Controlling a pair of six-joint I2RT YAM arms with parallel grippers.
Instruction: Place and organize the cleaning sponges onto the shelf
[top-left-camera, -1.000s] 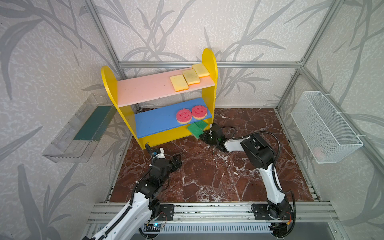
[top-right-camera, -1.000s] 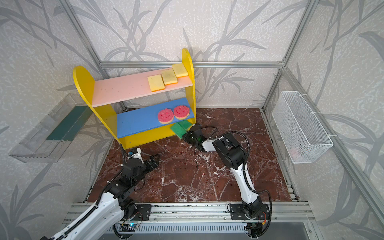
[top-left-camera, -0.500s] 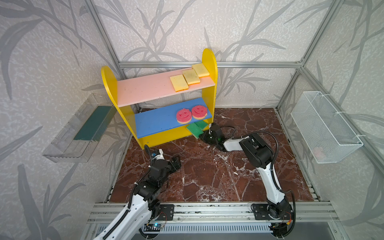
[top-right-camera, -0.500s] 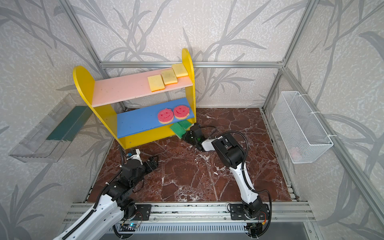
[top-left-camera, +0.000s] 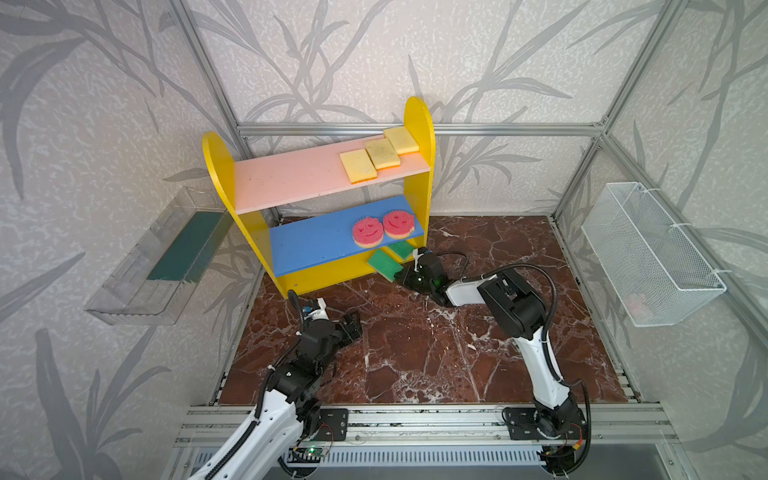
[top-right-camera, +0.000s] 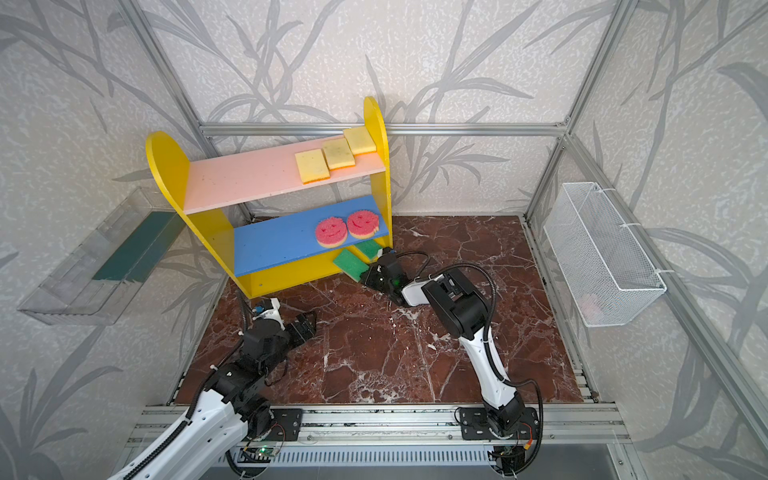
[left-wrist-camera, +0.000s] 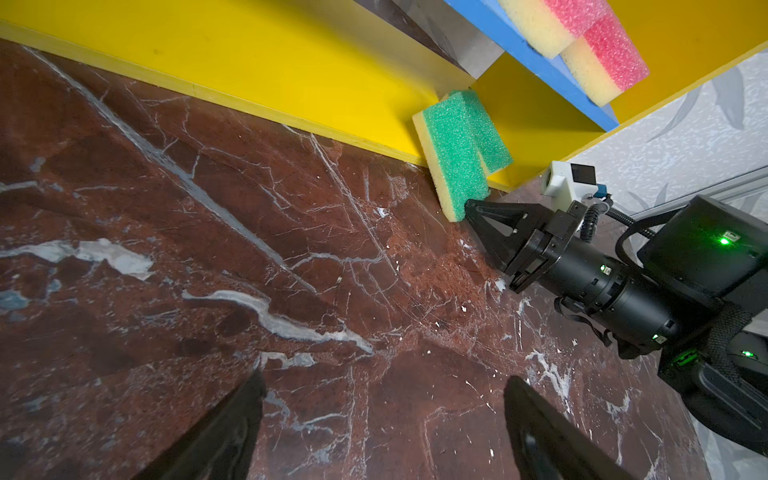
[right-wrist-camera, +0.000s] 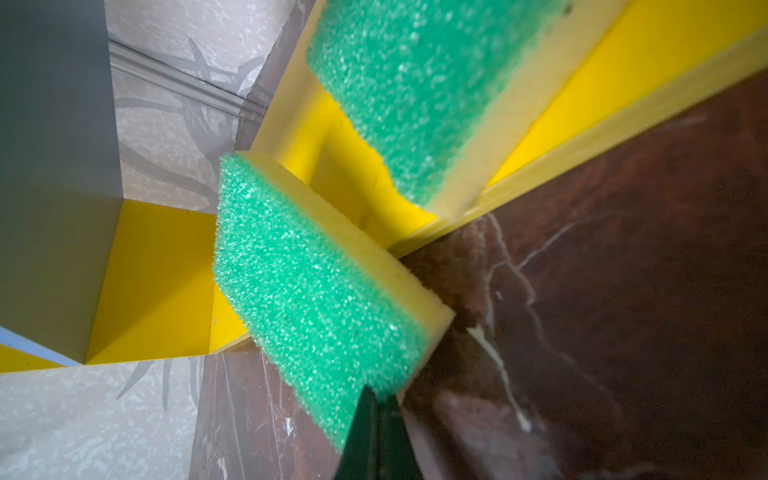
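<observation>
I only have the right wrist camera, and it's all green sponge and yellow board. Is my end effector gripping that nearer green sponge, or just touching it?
Observer: Just touching, I think. The left wrist view shows the right end effector shut to a point, with its tips against the end of the nearer green-faced yellow rectangular sponge and no foam visible between them.
Operator: What's already on the board above it?
Observer: In both top views, two round pink smiley-face sponges sit side by side on the blue middle board of the three-tier yellow-sided shelf, at its right end.
</observation>
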